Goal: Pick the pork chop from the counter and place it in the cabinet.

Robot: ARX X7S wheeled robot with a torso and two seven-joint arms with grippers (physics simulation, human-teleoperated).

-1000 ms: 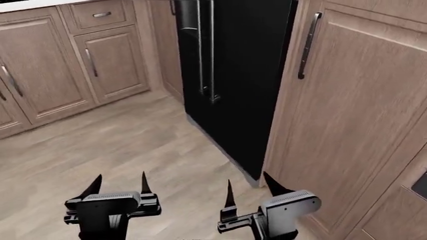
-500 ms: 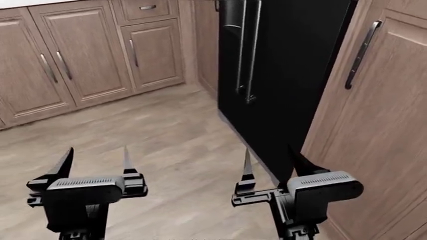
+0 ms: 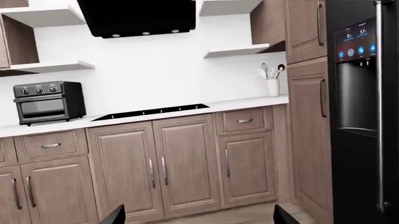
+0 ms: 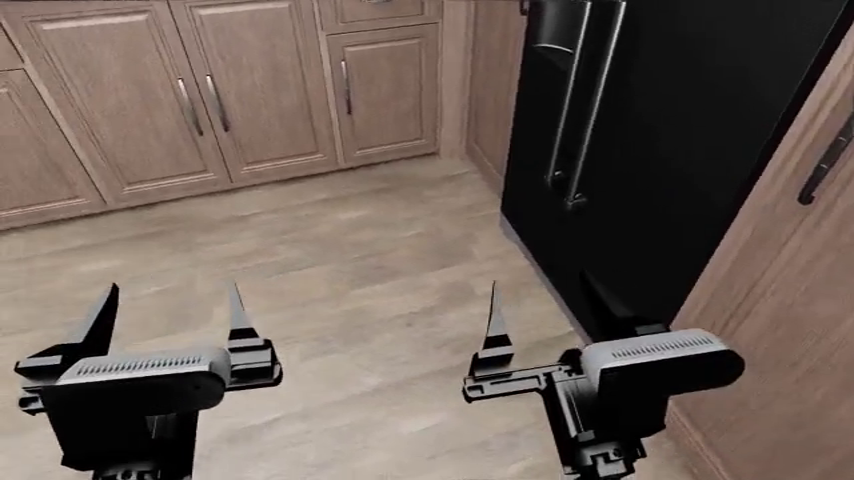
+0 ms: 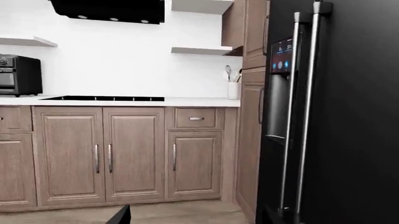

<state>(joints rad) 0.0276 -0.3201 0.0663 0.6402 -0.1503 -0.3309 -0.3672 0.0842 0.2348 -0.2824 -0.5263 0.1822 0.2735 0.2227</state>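
The pork chop is not in view in any view. The dark-based counter and the open-shelved cabinet are out of view too. In the head view my left gripper [image 4: 171, 300] is open and empty, held over the wooden floor. My right gripper [image 4: 541, 298] is open and empty, just in front of the black fridge [image 4: 641, 150]. In the left wrist view only the two dark fingertips of the left gripper [image 3: 199, 218] show, wide apart. In the right wrist view the right gripper [image 5: 196, 218] shows one tip plainly, the other lost against the black fridge.
Panel-doored base cabinets [image 4: 254, 90] with vertical handles stand ahead under a white worktop [image 3: 237, 103] carrying a toaster oven [image 3: 48, 101], a cooktop [image 3: 149, 112] and a utensil pot [image 3: 272, 86]. A tall wooden panel [image 4: 787, 330] stands close at my right. Wood floor [image 4: 360, 260] lies ahead.
The head view has swung so the fridge and tall panel slid right and the base cabinets came further in. Both grippers stay open and empty.
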